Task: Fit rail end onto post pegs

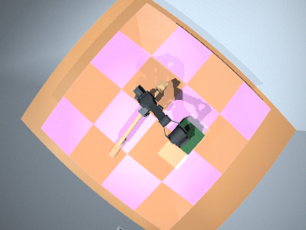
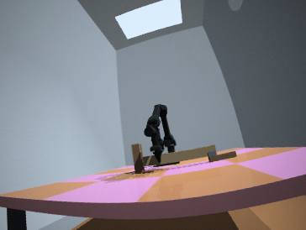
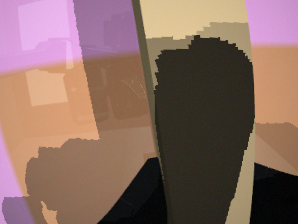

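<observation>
The gripper point(image 1: 144, 110) is squeezed nearly shut on the long wooden bed rail point(image 1: 128, 137), holding it close to the short post point(image 2: 137, 158). The rail lies near the middle of the checkered table point(image 1: 80, 176), its other end pointing toward one table edge

Grey walls point(image 2: 59, 96), bright skylight point(image 2: 150, 18)

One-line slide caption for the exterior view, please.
Black arm's gripper clamps the long wooden bed rail beside the short wooden post.
</observation>
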Robot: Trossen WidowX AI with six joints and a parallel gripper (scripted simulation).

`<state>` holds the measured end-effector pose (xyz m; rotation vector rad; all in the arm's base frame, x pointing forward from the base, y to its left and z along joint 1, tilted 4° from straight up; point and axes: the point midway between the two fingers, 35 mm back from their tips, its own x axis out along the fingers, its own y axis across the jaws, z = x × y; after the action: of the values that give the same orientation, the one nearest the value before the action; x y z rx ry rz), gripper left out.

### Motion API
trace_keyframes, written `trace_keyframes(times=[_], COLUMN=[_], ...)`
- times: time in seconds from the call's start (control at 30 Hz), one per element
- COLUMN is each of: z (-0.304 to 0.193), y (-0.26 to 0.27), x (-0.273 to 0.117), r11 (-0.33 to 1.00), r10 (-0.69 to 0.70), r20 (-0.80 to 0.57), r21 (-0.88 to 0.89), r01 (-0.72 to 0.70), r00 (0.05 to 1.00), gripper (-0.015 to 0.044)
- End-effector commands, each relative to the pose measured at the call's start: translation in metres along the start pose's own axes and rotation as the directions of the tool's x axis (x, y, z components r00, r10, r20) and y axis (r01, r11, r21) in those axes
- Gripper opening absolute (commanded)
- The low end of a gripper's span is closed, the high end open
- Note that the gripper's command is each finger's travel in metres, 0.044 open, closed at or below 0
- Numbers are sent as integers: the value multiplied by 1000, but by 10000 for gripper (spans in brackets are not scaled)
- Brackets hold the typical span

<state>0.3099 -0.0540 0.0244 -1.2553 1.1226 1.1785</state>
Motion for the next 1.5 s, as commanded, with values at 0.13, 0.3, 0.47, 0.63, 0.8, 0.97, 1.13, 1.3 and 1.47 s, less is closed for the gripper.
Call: trace_keyframes(times=[0.13,0.3,0.47,0.63,0.8,0.97,1.13,1.3,1.47], z=[-4,-5,-7,-8,-10,-11,-13,-9,-9], y=[-1,-1,-1,-1,-1,-1,-1,0,0], x=[-1,-1,-2,-1,-1,-1,-1,0,0], r11=[1000,1000,1000,1000,1000,1000,1000,1000,1000], r10=[-3,-3,-3,-3,-3,-3,-3,-1,-1], r20=[-4,-4,-5,-5,-5,-5,-5,2,2], r21=[-2,-2,-2,-2,-2,-2,-2,-2,-2], r01=[3,3,3,3,3,3,3,1,1], r00=[1000,1000,1000,1000,1000,1000,1000,1000,1000], gripper=[0,0,0,0,0,0,0,26,157])
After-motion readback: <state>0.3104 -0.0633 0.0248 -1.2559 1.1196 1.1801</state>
